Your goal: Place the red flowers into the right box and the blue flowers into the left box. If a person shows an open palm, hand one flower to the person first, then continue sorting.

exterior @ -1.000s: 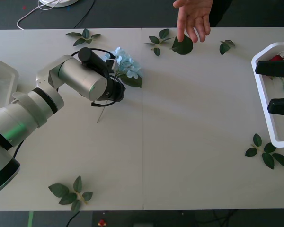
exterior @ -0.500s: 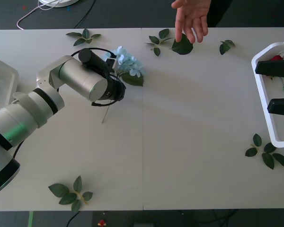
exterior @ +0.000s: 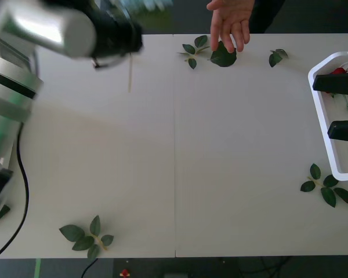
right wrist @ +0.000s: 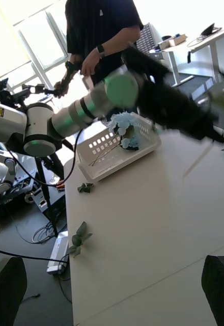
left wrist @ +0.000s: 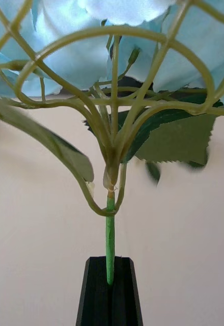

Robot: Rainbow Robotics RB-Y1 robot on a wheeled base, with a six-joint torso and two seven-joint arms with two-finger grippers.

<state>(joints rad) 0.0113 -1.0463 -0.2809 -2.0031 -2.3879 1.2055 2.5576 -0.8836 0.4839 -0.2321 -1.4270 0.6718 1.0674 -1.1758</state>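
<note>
My left gripper (exterior: pixel 133 40) is raised over the far left of the table, shut on the green stem (left wrist: pixel 110 239) of a blue flower (exterior: pixel 144 4). The pale-blue head (left wrist: pixel 66 56) spreads above the black fingers, and the stem end (exterior: pixel 129 75) dangles below. A person's hand (exterior: pixel 229 23) with spread fingers reaches over the far edge. My right gripper (exterior: pixel 343 106) hangs open over the right box (exterior: pixel 320 116), where one red flower (exterior: pixel 338 71) lies. In the right wrist view, the left box (right wrist: pixel 99 158) holds another blue flower (right wrist: pixel 123 126).
Loose green leaf sprigs lie at the near left (exterior: pixel 87 234), the near right (exterior: pixel 327 188), the far middle (exterior: pixel 192 49) and the far right (exterior: pixel 276 56). A dark leaf (exterior: pixel 223 57) sits under the person's fingertips. A black cable (exterior: pixel 20 191) hangs from my left arm.
My left arm has lifted the blue flower off the table and swung it up toward the far edge. The person's hand has shifted slightly left. My right arm has stayed still.
</note>
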